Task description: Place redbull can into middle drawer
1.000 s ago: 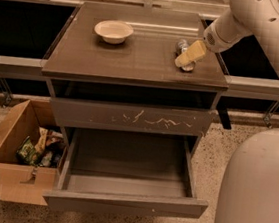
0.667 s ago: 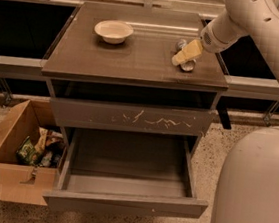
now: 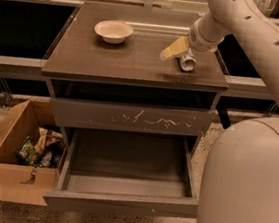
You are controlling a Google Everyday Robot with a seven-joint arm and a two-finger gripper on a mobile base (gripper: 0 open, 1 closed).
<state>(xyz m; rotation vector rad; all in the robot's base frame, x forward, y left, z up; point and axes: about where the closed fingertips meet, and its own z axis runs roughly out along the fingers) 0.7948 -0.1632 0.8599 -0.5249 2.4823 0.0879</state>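
Note:
The redbull can (image 3: 187, 62) lies on its side on the right part of the cabinet top (image 3: 110, 60), its round end facing me. My gripper (image 3: 173, 49) hangs low over the top, just left of the can and touching or nearly touching it. The arm reaches in from the upper right. The middle drawer (image 3: 128, 165) is pulled out below, wide and shallow, with a grey inside and nothing in it. Its plain front panel (image 3: 119, 205) faces me.
A cream bowl (image 3: 113, 30) stands at the back left of the top. The drawer front with white scratches (image 3: 129, 116) is shut above the open drawer. A cardboard box (image 3: 7, 169) with packets stands on the floor at the left. My white base (image 3: 251, 186) fills the lower right.
My gripper has moved left along the top. The can, covered by the gripper before, now shows lying on its side to the gripper's right.

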